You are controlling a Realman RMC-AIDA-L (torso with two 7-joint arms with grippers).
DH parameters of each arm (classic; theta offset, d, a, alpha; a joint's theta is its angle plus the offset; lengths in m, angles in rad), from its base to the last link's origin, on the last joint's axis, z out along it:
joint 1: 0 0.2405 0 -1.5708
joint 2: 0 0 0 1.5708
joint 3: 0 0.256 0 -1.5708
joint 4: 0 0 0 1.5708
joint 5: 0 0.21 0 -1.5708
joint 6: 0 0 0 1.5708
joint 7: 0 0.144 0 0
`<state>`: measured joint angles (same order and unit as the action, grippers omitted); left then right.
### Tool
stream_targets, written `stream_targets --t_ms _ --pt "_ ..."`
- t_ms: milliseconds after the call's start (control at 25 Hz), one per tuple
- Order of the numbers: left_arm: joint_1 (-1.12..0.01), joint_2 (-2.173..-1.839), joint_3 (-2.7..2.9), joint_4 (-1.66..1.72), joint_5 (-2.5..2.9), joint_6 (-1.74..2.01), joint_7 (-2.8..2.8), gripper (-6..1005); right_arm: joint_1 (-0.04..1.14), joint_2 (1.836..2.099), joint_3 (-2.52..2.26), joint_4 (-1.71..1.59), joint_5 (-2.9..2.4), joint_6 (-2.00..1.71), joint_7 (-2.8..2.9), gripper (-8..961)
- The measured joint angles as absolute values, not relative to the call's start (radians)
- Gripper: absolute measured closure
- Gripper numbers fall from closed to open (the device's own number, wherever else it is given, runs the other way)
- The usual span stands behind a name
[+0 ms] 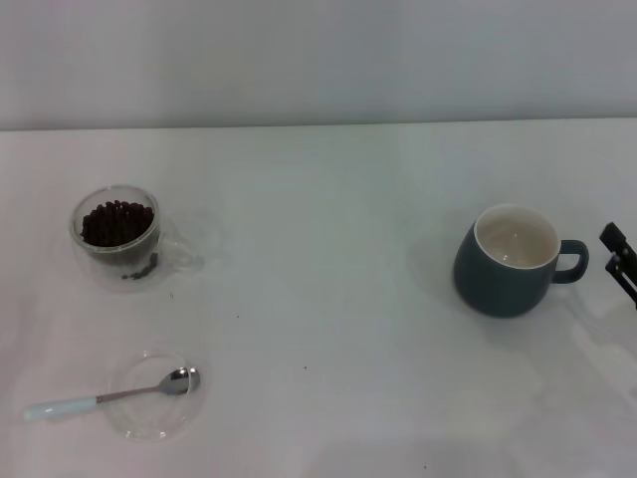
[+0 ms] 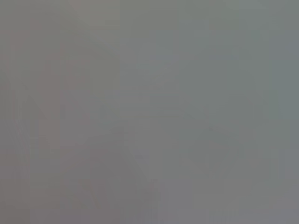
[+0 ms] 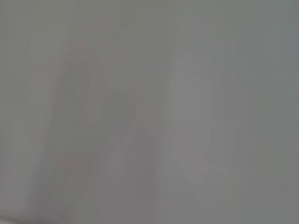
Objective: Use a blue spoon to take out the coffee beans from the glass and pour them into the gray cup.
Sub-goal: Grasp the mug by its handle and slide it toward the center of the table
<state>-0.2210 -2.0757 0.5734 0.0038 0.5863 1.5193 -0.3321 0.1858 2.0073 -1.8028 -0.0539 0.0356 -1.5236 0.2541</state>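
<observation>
The right gripper pokes in at the table's three o'clock edge, just beside the gray cup; whether it is open, I cannot tell. The left arm is unseen. At eight o'clock the blue spoon rests on a clear saucer, handle outward, probably for easy pickup. The glass of coffee beans stands at ten o'clock, well apart from the cup.

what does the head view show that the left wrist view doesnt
Only the head view shows the scene: the glass holding coffee beans at the table's left, the blue spoon resting with its bowl on a clear saucer nearer the robot, the gray cup on the right, looking empty, and the right gripper at the right edge, beside the cup's handle. The left wrist view shows nothing distinct, just a featureless gray field. Neither shows the left gripper, and they share no recognisable thing.
</observation>
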Motion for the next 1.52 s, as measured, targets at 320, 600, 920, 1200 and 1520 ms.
stream_targets --t_ms 320,600,920,1200,1520 --pt "-0.224 -2.077 0.576 0.006 0.592 1.524 -0.334 108 0.180 2.009 -1.846 -0.029 0.035 -1.459 0.251 315" --pt "-0.224 -2.079 0.577 0.002 0.594 1.545 -0.336 107 0.198 2.012 -1.863 -0.055 0.035 -1.336 0.249 330" --pt "-0.222 -2.080 0.578 -0.003 0.595 1.547 -0.336 107 0.206 2.013 -1.864 -0.112 0.035 -1.203 0.241 348" --pt "-0.223 -2.080 0.578 -0.003 0.595 1.547 -0.336 107 0.214 2.013 -1.859 -0.139 0.042 -1.140 0.222 363" --pt "-0.225 -2.078 0.578 -0.003 0.593 1.546 -0.336 107 0.232 2.013 -1.858 -0.169 0.045 -1.062 0.213 380"
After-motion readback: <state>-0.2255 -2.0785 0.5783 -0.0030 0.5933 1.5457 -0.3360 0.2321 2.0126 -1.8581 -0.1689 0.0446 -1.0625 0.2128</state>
